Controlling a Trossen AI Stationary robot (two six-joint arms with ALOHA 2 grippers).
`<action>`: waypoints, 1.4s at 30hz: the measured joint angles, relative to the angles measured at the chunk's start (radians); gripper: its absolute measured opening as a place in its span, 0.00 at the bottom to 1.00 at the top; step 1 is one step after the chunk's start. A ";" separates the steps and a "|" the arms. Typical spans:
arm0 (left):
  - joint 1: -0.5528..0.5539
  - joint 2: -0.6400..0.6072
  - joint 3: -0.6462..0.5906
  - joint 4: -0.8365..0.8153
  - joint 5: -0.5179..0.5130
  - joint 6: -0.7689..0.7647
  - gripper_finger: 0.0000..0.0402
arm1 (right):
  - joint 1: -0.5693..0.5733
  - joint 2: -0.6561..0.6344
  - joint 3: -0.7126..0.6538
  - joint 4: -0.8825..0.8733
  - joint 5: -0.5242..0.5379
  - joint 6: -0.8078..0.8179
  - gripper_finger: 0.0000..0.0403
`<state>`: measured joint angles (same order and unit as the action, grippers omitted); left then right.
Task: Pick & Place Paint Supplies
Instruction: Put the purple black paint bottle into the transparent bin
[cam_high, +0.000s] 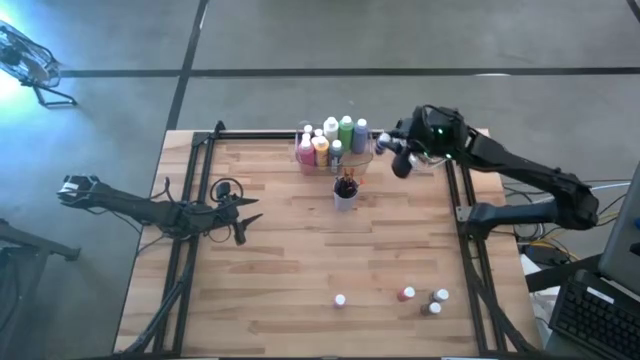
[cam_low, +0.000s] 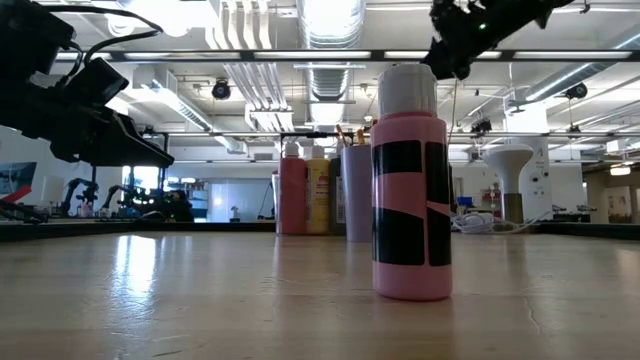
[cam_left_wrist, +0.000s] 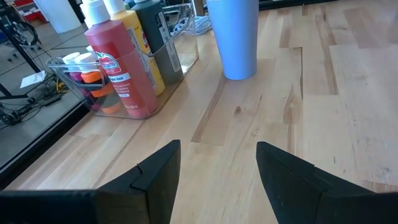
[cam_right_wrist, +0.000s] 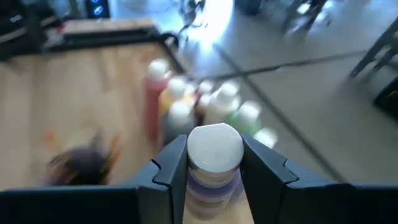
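Now bottle (cam_right_wrist: 214, 163) between right pincer (cam_right_wrist: 214, 168) fingers (gripped)

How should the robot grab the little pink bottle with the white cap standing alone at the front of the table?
Grip the small pink plastic bottle around its round body just under the white cap, coming straight down from above. It stands upright with bare wood around it, so the open left gripper could close its jaws on either side.

Near pink bottle (cam_low: 411, 180) — black patches, white cap; far red bottle (cam_left_wrist: 118, 74); pale blue cup (cam_left_wrist: 234, 37); light wood counter (cam_high: 300, 250).
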<state>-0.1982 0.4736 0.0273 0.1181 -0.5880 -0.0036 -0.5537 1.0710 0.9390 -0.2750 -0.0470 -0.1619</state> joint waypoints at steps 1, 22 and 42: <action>0.000 0.000 0.000 0.000 0.000 0.000 0.54 | 0.012 -0.018 0.000 -0.047 -0.007 0.011 0.28; 0.000 0.000 0.000 0.000 0.000 0.000 0.54 | 0.137 -0.211 -0.395 0.125 0.210 0.238 0.28; 0.000 0.000 0.000 0.000 0.000 0.000 0.54 | 0.134 -0.095 -0.627 0.432 0.287 0.316 0.31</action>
<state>-0.1979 0.4736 0.0273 0.1177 -0.5880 -0.0037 -0.4198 0.9762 0.3121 0.1567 0.2404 0.1545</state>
